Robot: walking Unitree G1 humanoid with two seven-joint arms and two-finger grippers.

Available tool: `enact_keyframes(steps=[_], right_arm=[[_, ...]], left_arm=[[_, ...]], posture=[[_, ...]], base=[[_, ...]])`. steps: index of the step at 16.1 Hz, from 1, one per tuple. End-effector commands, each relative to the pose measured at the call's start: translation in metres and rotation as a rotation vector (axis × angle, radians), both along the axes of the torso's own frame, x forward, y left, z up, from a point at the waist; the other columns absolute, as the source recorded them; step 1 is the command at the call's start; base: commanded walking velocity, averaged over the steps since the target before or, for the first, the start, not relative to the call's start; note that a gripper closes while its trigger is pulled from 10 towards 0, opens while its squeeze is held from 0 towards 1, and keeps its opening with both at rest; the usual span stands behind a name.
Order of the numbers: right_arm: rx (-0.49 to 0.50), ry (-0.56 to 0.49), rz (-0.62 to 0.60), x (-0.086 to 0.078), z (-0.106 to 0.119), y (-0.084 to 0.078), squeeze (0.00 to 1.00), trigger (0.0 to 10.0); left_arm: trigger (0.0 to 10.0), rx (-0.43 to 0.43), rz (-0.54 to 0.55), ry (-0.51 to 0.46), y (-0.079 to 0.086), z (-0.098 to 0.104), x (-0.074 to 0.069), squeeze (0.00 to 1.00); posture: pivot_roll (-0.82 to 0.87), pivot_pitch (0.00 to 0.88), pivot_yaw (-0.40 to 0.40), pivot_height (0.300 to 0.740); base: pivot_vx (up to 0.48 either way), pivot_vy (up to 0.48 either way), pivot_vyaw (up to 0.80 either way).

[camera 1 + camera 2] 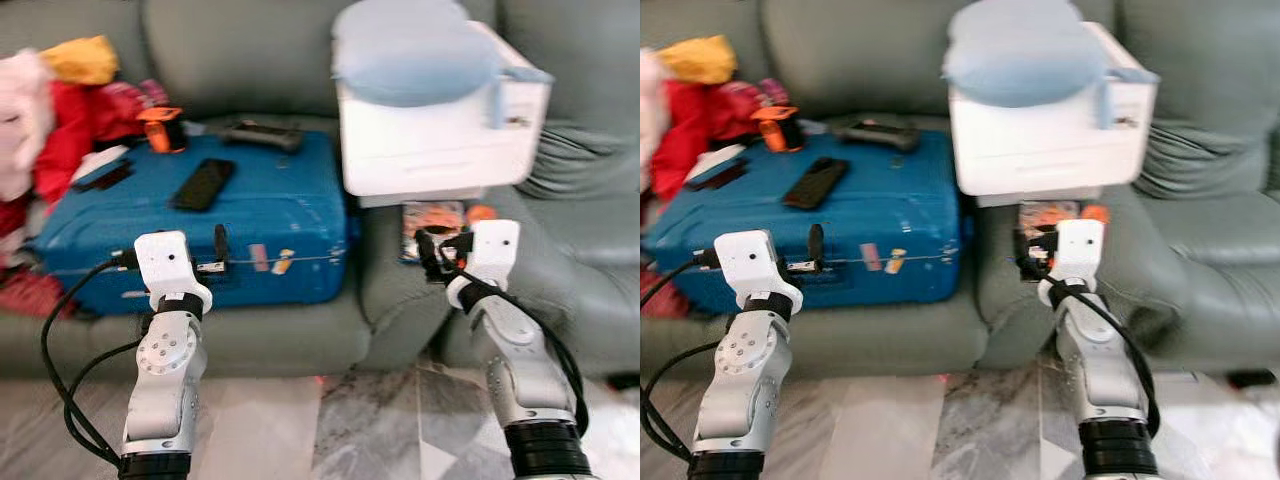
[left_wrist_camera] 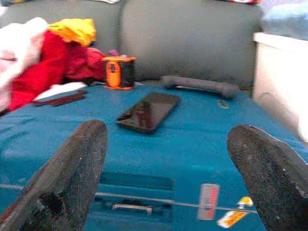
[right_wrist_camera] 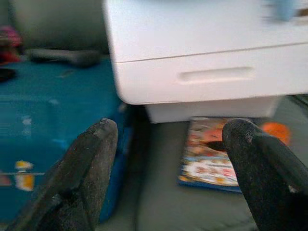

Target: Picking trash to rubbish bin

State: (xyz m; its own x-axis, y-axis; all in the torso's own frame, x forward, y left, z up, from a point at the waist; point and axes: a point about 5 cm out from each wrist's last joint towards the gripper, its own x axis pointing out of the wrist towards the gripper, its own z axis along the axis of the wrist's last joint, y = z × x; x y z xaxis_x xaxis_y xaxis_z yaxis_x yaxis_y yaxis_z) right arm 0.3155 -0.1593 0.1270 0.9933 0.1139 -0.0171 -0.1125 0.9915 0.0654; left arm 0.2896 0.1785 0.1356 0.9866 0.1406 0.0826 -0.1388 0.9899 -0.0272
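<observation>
A grey-green sofa (image 1: 260,50) spans the scene, with marble floor (image 1: 300,420) before it. On its seat a blue suitcase (image 1: 270,215) is laid flat, its front edge close to the cushion's edge. Just beside it, toward the robot's right, a white box (image 1: 440,140) is seen standing on the seat, topped by a pale blue cushion (image 1: 410,50). At the far left a heap of red, white and yellow clothes (image 1: 60,110) is piled against the suitcase.

Both arms are reaching forward, forearms roughly level, toward the sofa's front. The left gripper (image 2: 168,168) is held level with the suitcase's front face, fingers spread wide and empty. The right gripper (image 3: 168,163) is pointed at the gap under the box, fingers likewise spread wide with nothing between them.

A colourful packet (image 3: 216,154), seemingly the trash, is lying flat on the cushion, partly tucked under the box, with an orange scrap (image 3: 274,130) beside it. Bare cushion is left between packet and seat edge.

On the suitcase lid are seen a black phone (image 2: 149,110), a grey handle (image 2: 199,86) and an orange-and-black can (image 2: 119,72).
</observation>
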Motion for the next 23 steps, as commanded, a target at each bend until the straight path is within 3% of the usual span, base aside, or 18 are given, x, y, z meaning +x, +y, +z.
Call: enact_keyframes(steps=[1,23], right_arm=[[-0.001,-0.007,-0.01,-0.0006,0.0014,-0.0013,0.0,10.0],[0.015,-0.004,-0.018,0.0019,0.0009,-0.0006,0.0,10.0]], left_arm=[[10.0,0.007,-0.002,0.005,0.0011,-0.0011,-0.0004,0.0],[10.0,0.018,0.007,0.01,0.0018,-0.0016,0.0016,0.0]], posture=[[-0.04,0.006,0.041,0.74],[-0.03,0.0,0.043,0.74]], base=[[0.0,0.0,0.0],[-0.245,0.0,0.0]])
